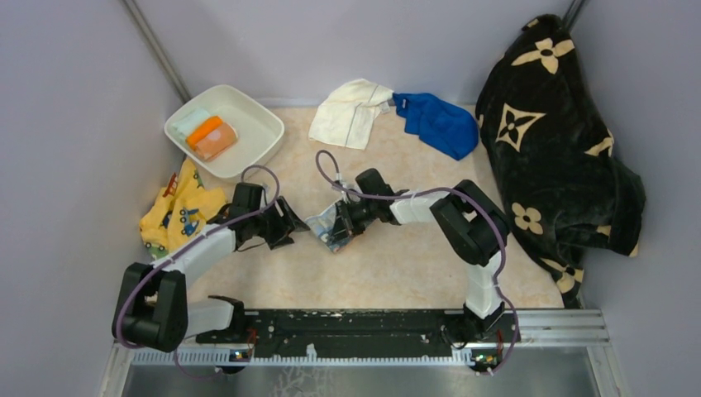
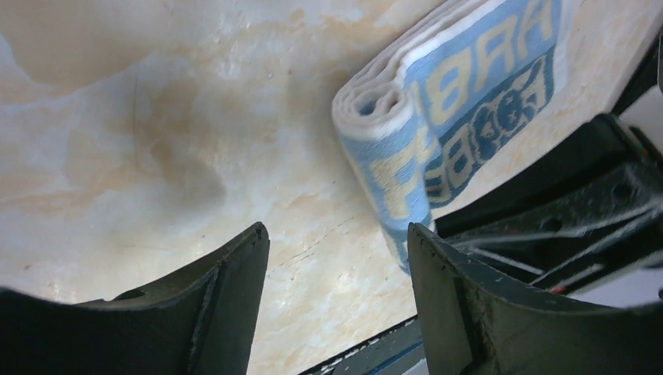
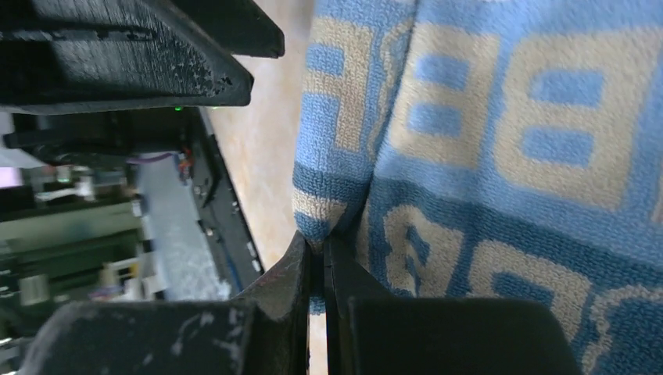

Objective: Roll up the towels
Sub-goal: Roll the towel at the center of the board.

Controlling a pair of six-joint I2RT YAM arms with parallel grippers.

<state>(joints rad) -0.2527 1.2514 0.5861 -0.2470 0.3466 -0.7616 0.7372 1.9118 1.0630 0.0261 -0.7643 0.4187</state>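
Note:
The printed towel, pale blue with cream lettering, lies rolled at the table's middle. In the left wrist view its coiled end faces me. My right gripper is shut on an edge fold of it; the cloth fills the right half of the right wrist view. My left gripper is open and empty just left of the roll; its right finger stands beside the roll's lower end. The cream-white towel and the royal blue towel lie crumpled side by side at the back.
A white tub holding orange and pale items stands at the back left. A yellow printed cloth lies left of my left arm. A large black blanket with cream flowers is heaped along the right wall.

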